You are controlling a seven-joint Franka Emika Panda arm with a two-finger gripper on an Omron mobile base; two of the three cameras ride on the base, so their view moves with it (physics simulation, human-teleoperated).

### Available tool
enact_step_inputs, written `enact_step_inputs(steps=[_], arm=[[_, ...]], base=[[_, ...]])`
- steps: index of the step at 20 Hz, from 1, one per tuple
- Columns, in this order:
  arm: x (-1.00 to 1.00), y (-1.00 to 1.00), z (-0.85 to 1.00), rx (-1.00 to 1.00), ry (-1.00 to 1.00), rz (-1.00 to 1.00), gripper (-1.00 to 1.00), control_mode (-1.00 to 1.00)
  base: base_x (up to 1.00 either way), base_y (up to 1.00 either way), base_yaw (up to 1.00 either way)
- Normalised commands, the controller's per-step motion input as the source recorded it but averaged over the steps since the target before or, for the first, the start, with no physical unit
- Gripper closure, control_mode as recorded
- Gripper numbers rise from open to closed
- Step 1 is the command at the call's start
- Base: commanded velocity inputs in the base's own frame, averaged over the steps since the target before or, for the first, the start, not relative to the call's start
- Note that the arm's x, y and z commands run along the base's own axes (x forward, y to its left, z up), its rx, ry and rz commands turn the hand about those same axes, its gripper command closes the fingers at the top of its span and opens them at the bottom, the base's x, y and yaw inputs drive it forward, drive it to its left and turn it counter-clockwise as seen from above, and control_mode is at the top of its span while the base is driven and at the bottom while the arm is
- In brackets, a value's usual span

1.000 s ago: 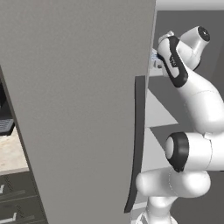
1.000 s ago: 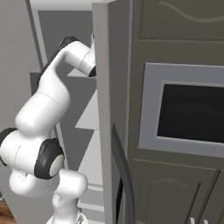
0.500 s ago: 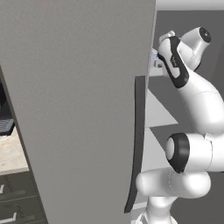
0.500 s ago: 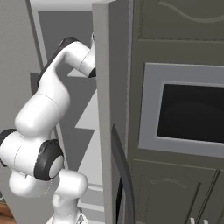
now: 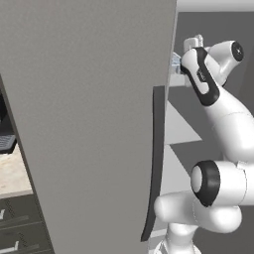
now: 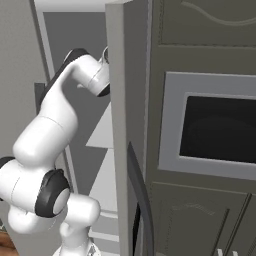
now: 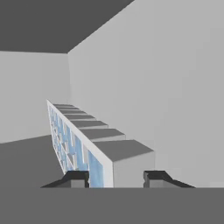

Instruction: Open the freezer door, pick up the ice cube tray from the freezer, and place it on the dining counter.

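In the left base view, the tall matte light-grey freezer door (image 5: 89, 119) with its long dark curved bar handle (image 5: 155, 163) stands swung wide open, so the first step looks done. The white arm reaches past the door's edge into the upper part of the tall light-grey freezer (image 5: 208, 30), where a sliver of light blue, probably the tray, shows by the wrist.

In the right base view, the arm bends up from the lower left and its wrist passes behind the near edge of a second open grey door panel, at an upper shelf level; pale inner shelves (image 6: 102, 135) sit below it.

In the hand view, the small light-blue gridded ice cube tray (image 7: 72, 144) lies flat and runs away from the camera, its near end between the two dark fingertips of the gripper (image 7: 116, 178). The jaws stand partly open, one to each side of the tray; whether they already pinch it cannot be told. Lifting the tray out and carrying it to the dining counter remain.
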Motion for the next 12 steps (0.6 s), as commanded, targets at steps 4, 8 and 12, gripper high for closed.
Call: enact_step_inputs(steps=[4, 8, 12], arm=[[0.0, 0.01, 0.0, 0.0, -0.07, 0.0, 1.0, -1.0], [0.0, 0.01, 0.02, 0.0, 0.0, 0.0, 1.0, -1.0], [-0.07, 0.03, 0.14, 0.0, 0.02, 0.0, 1.0, -1.0]], base=[[0.0, 0.0, 0.0], [0.0, 0.0, 0.0], [0.0, 0.0, 0.0]])
